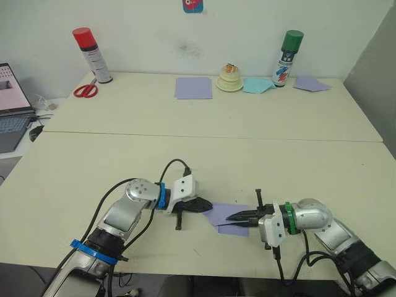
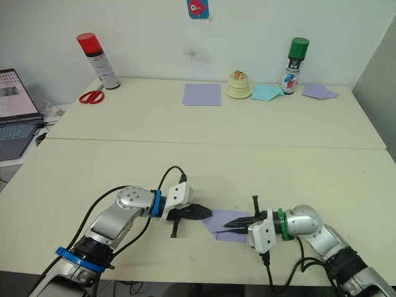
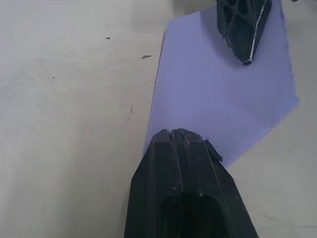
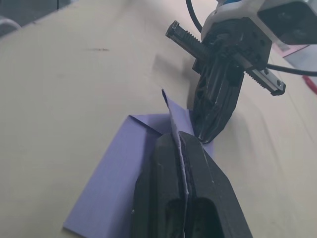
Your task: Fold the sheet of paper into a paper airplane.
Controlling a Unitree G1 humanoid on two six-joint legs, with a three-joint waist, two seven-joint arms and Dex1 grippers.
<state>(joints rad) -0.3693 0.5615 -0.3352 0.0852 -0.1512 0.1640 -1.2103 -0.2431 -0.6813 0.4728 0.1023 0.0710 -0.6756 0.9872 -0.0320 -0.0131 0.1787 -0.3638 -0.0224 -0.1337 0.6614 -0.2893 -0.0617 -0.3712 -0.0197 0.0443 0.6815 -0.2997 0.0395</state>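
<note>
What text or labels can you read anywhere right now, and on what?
No text can be read.
Red-capped can: label print too small to read.
Green-capped can: coloured label, print too small.
Laptop: screen content blurred.
Wall sticker: a red and blue picture, no words to make out.
Sheet of paper: plain.

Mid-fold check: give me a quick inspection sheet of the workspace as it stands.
Surface: cream table, a seam across it.
Job's things: lavender sheet of paper lies partly folded at the near edge, between the pincers.
Clutter: along the back edge, red-capped spray can, red scissors, spare lavender sheet, small cream dish, pale blue paper, green-capped spray can, another lavender piece.
Grippers: left pincer shut, tip on the sheet's edge; right pincer shut on a raised flap.
Cables: black cable loops over the left wrist.
Surroundings: laptop at far left, white wall behind.
</note>
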